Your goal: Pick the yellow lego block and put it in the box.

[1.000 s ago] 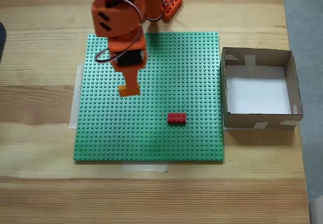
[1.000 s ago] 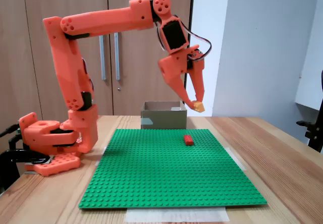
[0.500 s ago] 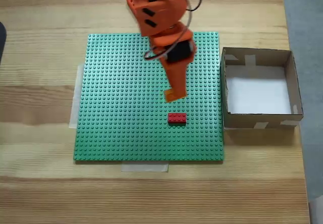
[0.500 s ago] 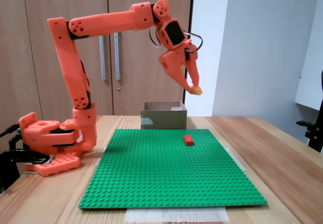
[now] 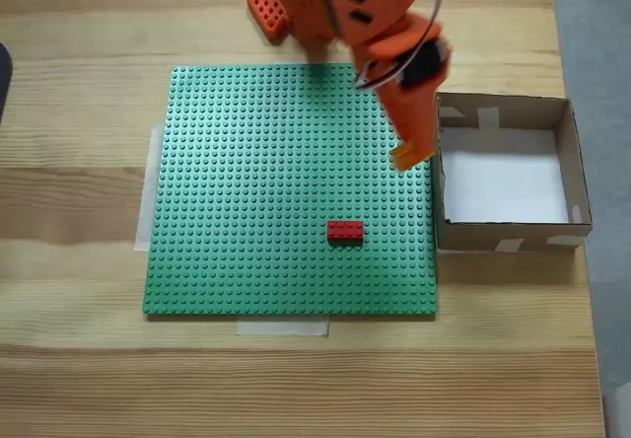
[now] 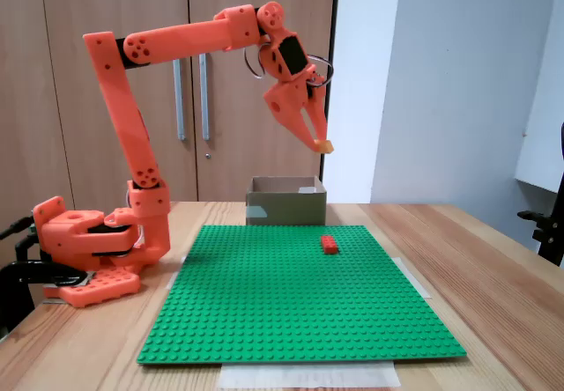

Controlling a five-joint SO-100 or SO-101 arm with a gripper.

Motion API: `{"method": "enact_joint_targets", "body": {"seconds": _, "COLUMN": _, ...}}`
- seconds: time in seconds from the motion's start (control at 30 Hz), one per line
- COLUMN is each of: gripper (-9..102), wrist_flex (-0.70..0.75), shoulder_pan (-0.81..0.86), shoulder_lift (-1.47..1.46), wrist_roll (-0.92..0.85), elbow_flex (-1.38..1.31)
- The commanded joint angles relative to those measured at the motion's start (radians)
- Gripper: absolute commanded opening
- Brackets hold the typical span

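— Since half a second ago, what has shifted?

— Carried along by the arm, the small yellow-orange studded lego block (image 5: 409, 156) has swung from above the middle of the baseplate toward 3 o'clock in a fixed view; it now hangs over the plate's edge, just beside the near wall of the square open-topped brown cardboard box (image 5: 569, 152). In the other fixed view the block (image 6: 326, 147) sits higher than before, well above the box (image 6: 284, 208).

— And the fingers (image 5: 406, 154)?

— Closed tight on the block, pointing down (image 6: 322, 146).

— What lies around?

— A small red studded brick (image 5: 345, 230) rests on the green studded baseplate (image 5: 246, 211), toward 7 o'clock from the block. The plate lies on the pale wooden table (image 5: 79, 359), box touching its 3 o'clock edge. The red brick has not moved.
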Motion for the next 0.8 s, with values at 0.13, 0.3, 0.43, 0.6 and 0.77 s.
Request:
{"method": "enact_joint_targets", "body": {"seconds": 0.13, "gripper": -1, "wrist_flex": -0.005, "shoulder_pan": -0.121, "shoulder_lift": 0.133, "wrist_roll": 0.035, "elbow_flex": 0.003}}
{"method": "enact_joint_targets", "body": {"seconds": 0.3, "gripper": -1, "wrist_flex": 0.003, "shoulder_pan": -0.225, "shoulder_lift": 0.152, "wrist_roll": 0.057, "elbow_flex": 0.003}}
{"method": "enact_joint_targets", "body": {"seconds": 0.43, "gripper": -1, "wrist_flex": 0.005, "shoulder_pan": -0.29, "shoulder_lift": 0.161, "wrist_roll": 0.072, "elbow_flex": 0.012}}
{"method": "enact_joint_targets", "body": {"seconds": 0.6, "gripper": -1, "wrist_flex": 0.011, "shoulder_pan": -0.354, "shoulder_lift": 0.167, "wrist_roll": 0.078, "elbow_flex": 0.025}}
{"method": "enact_joint_targets", "body": {"seconds": 0.77, "gripper": -1, "wrist_flex": -0.006, "shoulder_pan": -0.39, "shoulder_lift": 0.167, "wrist_roll": 0.071, "elbow_flex": 0.046}}
